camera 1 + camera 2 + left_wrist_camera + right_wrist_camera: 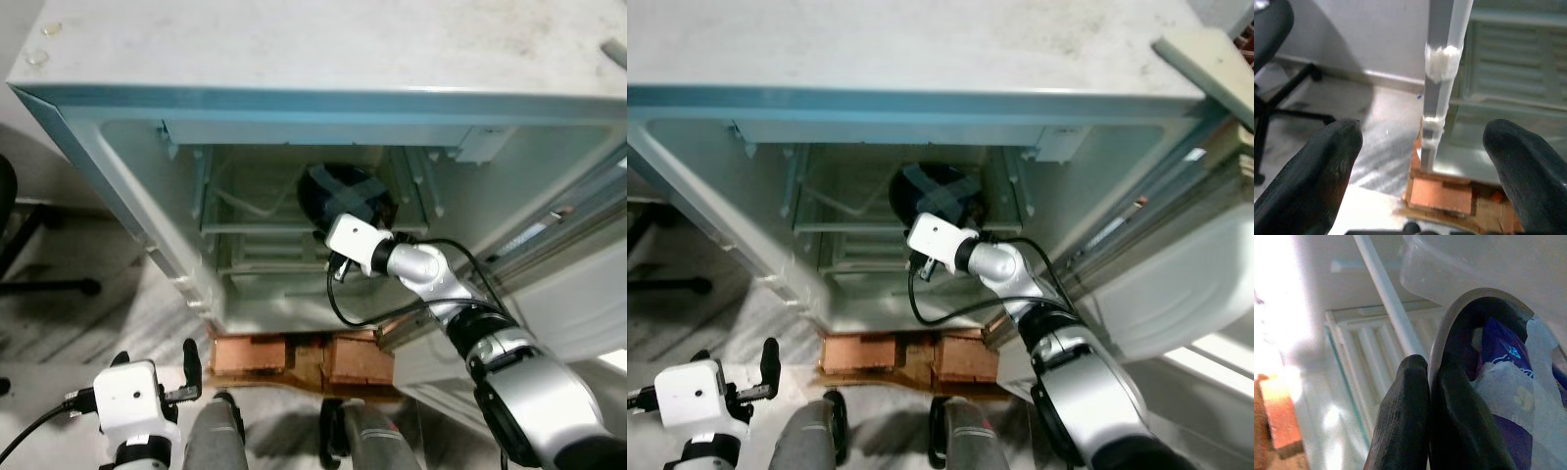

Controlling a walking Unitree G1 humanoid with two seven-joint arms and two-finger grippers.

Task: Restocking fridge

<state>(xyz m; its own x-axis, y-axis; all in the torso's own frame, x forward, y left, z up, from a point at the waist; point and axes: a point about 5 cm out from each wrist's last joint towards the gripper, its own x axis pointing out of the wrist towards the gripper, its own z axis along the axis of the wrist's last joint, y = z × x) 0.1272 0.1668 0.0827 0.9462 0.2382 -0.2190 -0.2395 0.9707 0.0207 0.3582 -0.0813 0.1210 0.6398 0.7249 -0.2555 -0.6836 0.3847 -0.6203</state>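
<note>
Nearest, the left claw (pixel 188 377) hangs low beside the robot's legs with its fingers (pixel 1327 171) spread and nothing between them — idle, out of the way. Just beyond, brick blocks (pixel 294 360) on the floor prop the fridge (pixel 294 69). Farther in, the right claw (pixel 1435 396) reaches through the open front, its fingers clenched on the grey rim of a dark bowl (pixel 939 191), probably so it can be slid onto the shelf (pixel 250 230). The bowl holds what looks like purple-wrapped packets (pixel 1501 357) — the view is too tight to be sure.
</note>
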